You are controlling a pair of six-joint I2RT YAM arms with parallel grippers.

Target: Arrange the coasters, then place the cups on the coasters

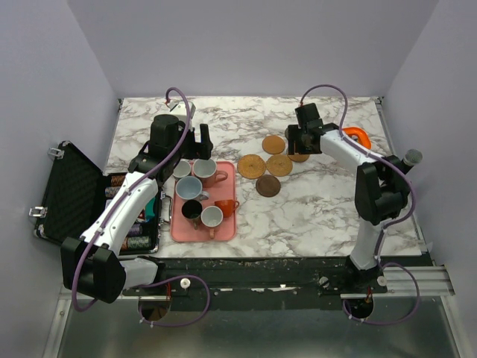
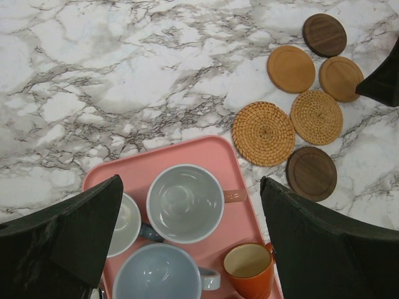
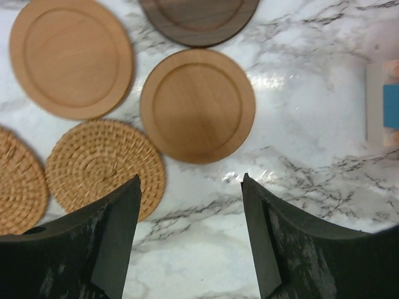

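Six round coasters lie grouped on the marble. In the left wrist view they are two smooth light wooden ones point(image 2: 291, 68) point(image 2: 340, 78), two woven ones point(image 2: 264, 133) point(image 2: 317, 116) and two dark brown ones point(image 2: 325, 35) point(image 2: 311, 173). The cups stand on a pink tray point(image 1: 223, 231): pink point(image 1: 209, 171), grey-white point(image 1: 181, 168), pale blue point(image 1: 188, 188), black point(image 1: 192, 210), another grey-white point(image 1: 212, 216) and small orange point(image 1: 226, 206). My left gripper point(image 2: 191, 182) hangs open above the pink cup point(image 2: 185, 203). Over bare marble just beside a smooth coaster point(image 3: 197, 104), my right gripper point(image 3: 190, 179) is open and empty.
An orange ring point(image 1: 356, 136) lies at the far right behind the right arm. An open black case point(image 1: 71, 190) with small stacked items sits off the table's left edge. A pale object with a blue patch point(image 3: 383, 103) shows at the right wrist view's right edge.
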